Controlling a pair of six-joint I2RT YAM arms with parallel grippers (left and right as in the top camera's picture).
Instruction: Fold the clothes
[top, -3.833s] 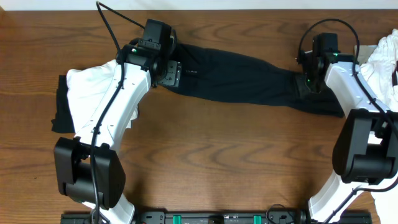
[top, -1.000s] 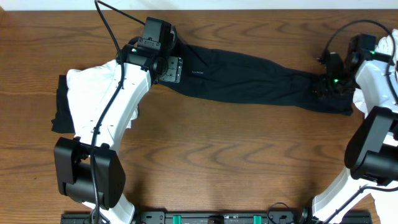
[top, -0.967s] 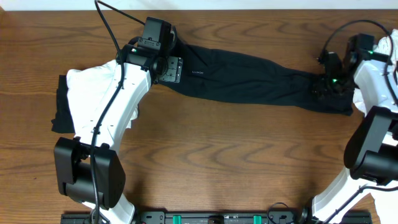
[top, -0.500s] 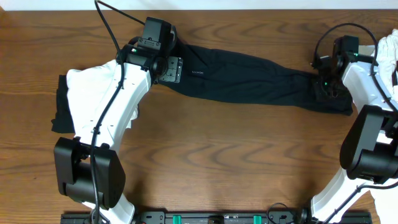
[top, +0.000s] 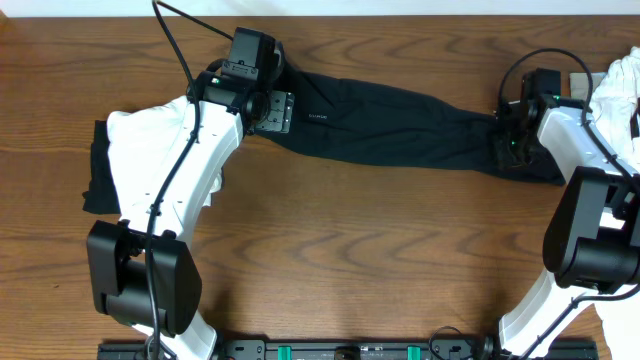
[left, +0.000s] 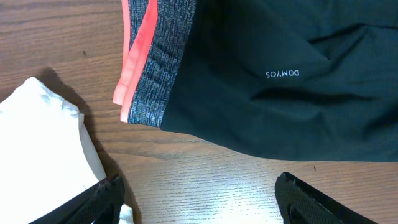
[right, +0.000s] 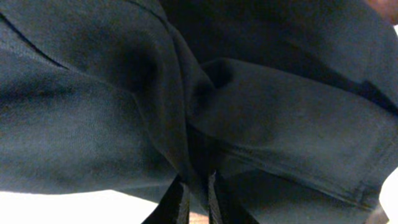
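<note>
Long black trousers (top: 400, 125) lie stretched across the far side of the table, one of the clothes. Their grey-and-red waistband (left: 155, 62) lies at the left end. My left gripper (top: 270, 110) hovers open just beside that waistband, its fingers wide apart over bare wood (left: 199, 183) with nothing between them. My right gripper (top: 510, 145) sits on the leg ends at the right. In the right wrist view it is shut (right: 198, 186) on a pinched ridge of the black trouser fabric (right: 280, 124).
A white garment (top: 140, 130) lies under my left arm, its edge showing in the left wrist view (left: 37, 149), with another black garment (top: 98, 175) beneath it at the table's left. More white clothes (top: 620, 95) are piled at the right edge.
My right gripper has come down onto the trouser leg ends and closed on the fabric. The left arm has stayed still.
</note>
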